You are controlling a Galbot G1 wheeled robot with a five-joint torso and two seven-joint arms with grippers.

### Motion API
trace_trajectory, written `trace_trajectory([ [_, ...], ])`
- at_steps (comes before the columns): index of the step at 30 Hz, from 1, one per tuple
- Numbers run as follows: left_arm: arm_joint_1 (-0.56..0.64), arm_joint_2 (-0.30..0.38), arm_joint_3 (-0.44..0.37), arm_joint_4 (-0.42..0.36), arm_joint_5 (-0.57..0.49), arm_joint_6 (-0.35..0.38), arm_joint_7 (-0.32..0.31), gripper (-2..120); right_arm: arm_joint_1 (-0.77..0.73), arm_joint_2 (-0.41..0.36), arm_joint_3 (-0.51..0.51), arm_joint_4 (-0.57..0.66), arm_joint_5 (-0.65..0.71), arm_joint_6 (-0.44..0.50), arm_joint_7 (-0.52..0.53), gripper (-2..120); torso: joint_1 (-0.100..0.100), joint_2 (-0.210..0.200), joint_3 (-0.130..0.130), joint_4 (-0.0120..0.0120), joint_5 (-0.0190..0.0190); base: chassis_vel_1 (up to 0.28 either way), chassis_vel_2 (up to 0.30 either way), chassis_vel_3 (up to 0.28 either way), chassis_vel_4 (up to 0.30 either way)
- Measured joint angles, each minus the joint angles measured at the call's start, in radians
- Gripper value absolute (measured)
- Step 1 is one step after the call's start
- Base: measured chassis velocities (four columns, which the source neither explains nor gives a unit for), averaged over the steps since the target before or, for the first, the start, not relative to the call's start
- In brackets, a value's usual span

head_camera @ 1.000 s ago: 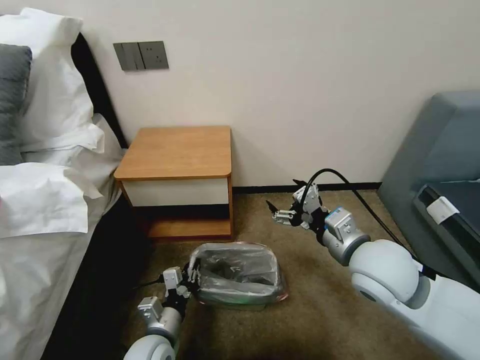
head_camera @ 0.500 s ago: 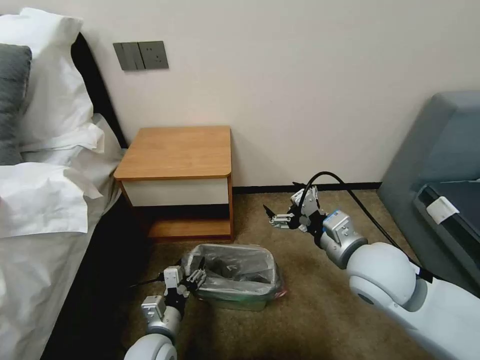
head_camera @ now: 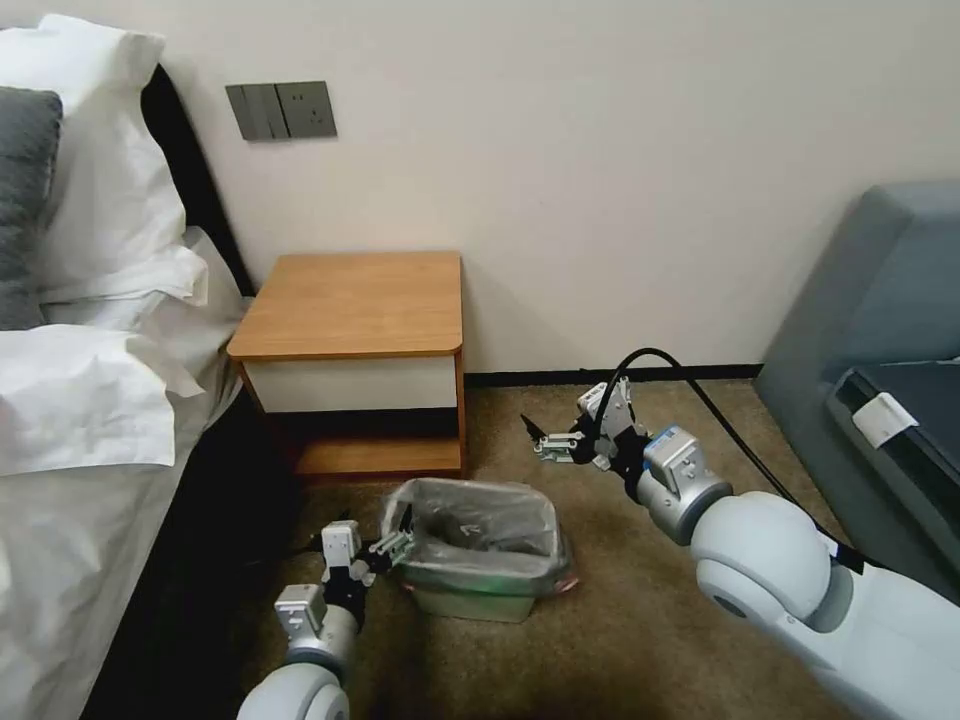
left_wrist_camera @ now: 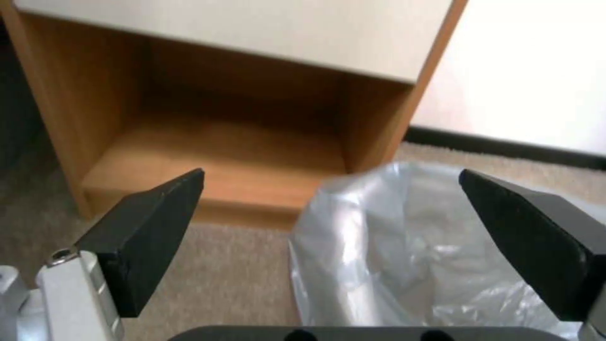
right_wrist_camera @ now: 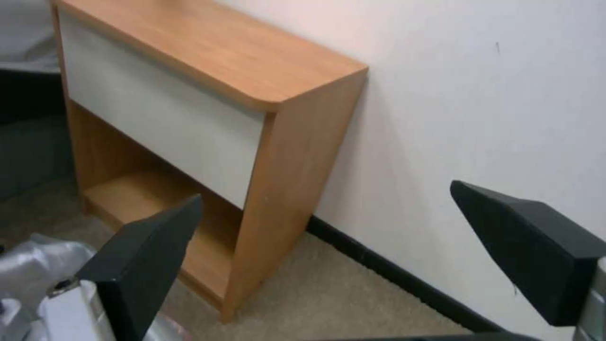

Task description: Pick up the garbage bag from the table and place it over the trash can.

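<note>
Presently the garbage bag point(head_camera: 487, 530) lines the trash can point(head_camera: 470, 601) on the carpet, just beside the left tool point(head_camera: 392, 547), jaws spread and empty. The right tool point(head_camera: 548, 445), also spread, hangs apart, beside the desk point(head_camera: 355, 303).

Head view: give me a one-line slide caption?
Translucent grey garbage bag lines the pale green trash can; open left gripper beside its rim, open right gripper hovers apart.

The garbage bag point(head_camera: 487, 530), crinkled translucent grey, lines the pale green trash can point(head_camera: 470, 600) with its mouth open. The can stands upright on the carpet, just near of the wooden table point(head_camera: 352, 305).
</note>
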Motion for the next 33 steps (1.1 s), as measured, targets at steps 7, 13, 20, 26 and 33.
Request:
trace_trajectory([
  [7, 0.04, -0.005, -0.027, -0.07, 0.013, -0.126, -0.009, 100, -0.22, 0.071, 0.188, -0.004, -0.071, 0.132, -0.01, 100, 0.0, 0.0, 0.0, 0.0, -0.0001, 0.0, 0.0, 0.0, 0.0],
  [13, 0.147, -0.003, -0.185, -0.08, 0.075, -0.345, 0.125, 100, -0.626, 0.312, 0.485, -0.047, -0.283, 0.386, -0.075, 100, 0.0, 0.0, 0.0, -0.0003, 0.0001, 0.0, 0.0, 0.0, 0.0],
  [20, 0.312, -0.029, -0.326, -0.097, 0.07, -0.427, 0.162, 100, -0.902, 0.621, 0.623, -0.125, -0.485, 0.689, -0.161, 100, 0.0, 0.0, 0.0, 0.0, -0.0001, 0.0, 0.0, 0.0, 0.0],
  [26, 0.44, -0.042, -0.261, -0.077, 0.08, -0.447, 0.15, 100, -0.979, 0.734, 0.614, -0.184, -0.526, 0.851, -0.172, 100, 0.0, 0.0, 0.0, 0.0001, 0.0001, 0.0, 0.0, 0.0, 0.0],
  [33, 0.454, -0.049, -0.25, -0.066, 0.09, -0.434, 0.134, 100, -0.979, 0.714, 0.579, -0.188, -0.536, 0.888, -0.13, 100, 0.0, 0.0, 0.0, 0.0, 0.0, 0.0, 0.0, 0.0, 0.0],
])
